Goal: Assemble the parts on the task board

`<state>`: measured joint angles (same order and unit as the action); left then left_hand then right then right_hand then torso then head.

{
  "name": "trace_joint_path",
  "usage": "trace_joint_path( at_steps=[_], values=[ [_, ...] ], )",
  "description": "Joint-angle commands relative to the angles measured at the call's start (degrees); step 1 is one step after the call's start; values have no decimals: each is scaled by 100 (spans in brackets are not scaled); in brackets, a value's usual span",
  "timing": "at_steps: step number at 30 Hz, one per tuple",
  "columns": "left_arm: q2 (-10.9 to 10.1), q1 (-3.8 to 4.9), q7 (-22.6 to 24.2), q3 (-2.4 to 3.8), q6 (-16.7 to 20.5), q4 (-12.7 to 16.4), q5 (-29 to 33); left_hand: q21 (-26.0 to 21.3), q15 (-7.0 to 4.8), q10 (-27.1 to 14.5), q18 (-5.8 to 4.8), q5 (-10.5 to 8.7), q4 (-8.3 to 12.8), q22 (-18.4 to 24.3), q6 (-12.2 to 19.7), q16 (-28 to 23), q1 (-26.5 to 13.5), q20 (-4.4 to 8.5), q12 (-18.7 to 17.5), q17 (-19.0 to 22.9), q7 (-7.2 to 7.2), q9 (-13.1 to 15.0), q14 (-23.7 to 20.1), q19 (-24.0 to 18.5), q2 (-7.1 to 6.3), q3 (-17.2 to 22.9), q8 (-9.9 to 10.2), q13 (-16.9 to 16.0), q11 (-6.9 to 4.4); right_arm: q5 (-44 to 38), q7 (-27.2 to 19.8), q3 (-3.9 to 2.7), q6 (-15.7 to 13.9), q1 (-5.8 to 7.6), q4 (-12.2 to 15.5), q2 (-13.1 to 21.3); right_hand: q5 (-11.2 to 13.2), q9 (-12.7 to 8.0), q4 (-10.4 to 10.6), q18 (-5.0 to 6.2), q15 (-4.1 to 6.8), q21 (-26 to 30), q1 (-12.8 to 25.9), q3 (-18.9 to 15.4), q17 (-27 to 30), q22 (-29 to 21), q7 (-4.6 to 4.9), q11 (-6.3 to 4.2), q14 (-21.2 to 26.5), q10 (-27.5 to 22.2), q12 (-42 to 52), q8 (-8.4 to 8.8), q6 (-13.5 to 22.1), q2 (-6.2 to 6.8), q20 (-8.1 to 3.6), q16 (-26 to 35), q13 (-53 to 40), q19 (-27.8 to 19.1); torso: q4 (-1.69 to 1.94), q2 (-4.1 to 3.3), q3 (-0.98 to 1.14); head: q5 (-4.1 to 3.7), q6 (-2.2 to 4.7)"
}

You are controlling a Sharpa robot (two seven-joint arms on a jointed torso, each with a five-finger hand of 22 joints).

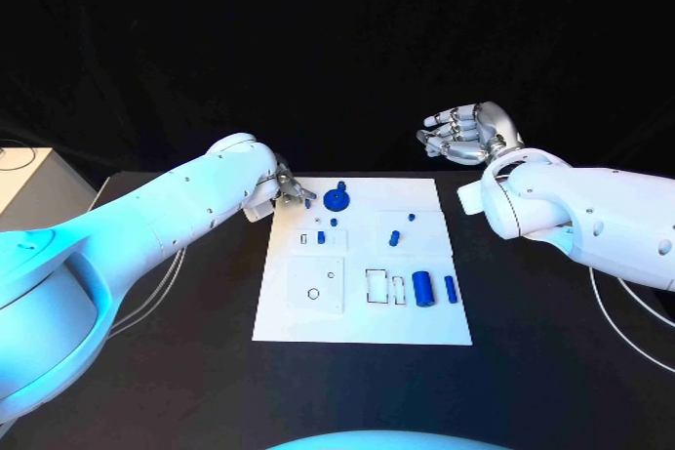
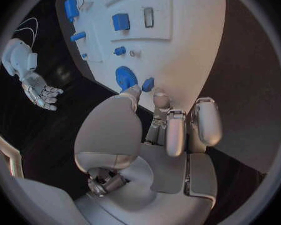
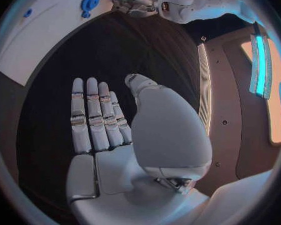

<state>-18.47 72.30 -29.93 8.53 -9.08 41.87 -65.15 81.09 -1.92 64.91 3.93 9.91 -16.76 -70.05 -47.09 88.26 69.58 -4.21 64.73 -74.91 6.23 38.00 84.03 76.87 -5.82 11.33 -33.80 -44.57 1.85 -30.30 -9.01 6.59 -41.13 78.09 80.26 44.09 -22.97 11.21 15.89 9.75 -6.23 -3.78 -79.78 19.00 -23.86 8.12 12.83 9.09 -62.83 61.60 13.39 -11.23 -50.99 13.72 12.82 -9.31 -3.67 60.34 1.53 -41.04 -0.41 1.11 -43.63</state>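
Left hand [image 1: 286, 190] reaches around small blue part [image 2: 148, 84] beside blue gear [image 1: 337, 198]. Right hand [image 1: 465, 134] wide, holding nothing (far off). Other parts loose; job likely early.

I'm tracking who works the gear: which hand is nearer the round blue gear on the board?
Left. The left hand has its fingertips right beside the blue gear; the right hand is raised, open, beyond the task board's far right corner.

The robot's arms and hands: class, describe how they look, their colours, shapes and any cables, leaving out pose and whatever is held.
Both arms are smooth, rounded white shells dotted with small dark screw holes. Each ends in a silver metal hand, the left hand and the right hand, with jointed, segmented fingers and a broad, pale, rounded cover behind the palm. Thin pale cables trail on the table beside each arm.
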Motion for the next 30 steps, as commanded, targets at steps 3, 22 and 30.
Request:
trace_joint_path(
  at_steps=[3, 22, 30],
  values=[
    [22, 7, 57, -20, -109, -2, 105, -12, 52, -11, 55, 6, 4, -6, 22, 6, 67, -35, 18, -1196, -4, -11, 456, 18, -14, 83, 14, 6, 11, -69, -67, -4, -3, 5, 7, -3, -24, -7, -9, 80, -24, 3, 29, 32, 8, -9, 26, 11, 15, -28, -28, 38, 11, 4, 5, 26, 6, -39, 4, 2, -2, 9, -5],
    [7, 8, 267, -40, 0, -9, 461, -14, -34, -28, 54, -29, 528, -49, 45, 30, 697, 36, -32, -1215, -100, 249, 463, 12, -399, 2742, -375, 177, -97, -70, -47, -4, 32, 6, -37, -27, -29, -9, -9, 80, -27, 3, 31, 32, 17, -22, 28, 14, 16, -31, -33, 41, 13, 7, 8, 37, 5, -44, 8, -12, -3, 25, -16],
    [-19, 7, 325, -41, 97, 34, 580, 13, -16, 66, 46, -10, 1063, -102, 219, 52, 486, 26, -67, -1252, -58, 638, 480, 31, -412, 3505, -717, 207, -63, -70, -34, -4, 53, 5, -69, -41, -30, -9, -8, 80, -28, 2, 34, 31, 20, -27, 29, 14, 15, -31, -35, 41, 13, 7, 9, 40, 5, -46, 11, -14, 0, 26, -12]
  ],
)
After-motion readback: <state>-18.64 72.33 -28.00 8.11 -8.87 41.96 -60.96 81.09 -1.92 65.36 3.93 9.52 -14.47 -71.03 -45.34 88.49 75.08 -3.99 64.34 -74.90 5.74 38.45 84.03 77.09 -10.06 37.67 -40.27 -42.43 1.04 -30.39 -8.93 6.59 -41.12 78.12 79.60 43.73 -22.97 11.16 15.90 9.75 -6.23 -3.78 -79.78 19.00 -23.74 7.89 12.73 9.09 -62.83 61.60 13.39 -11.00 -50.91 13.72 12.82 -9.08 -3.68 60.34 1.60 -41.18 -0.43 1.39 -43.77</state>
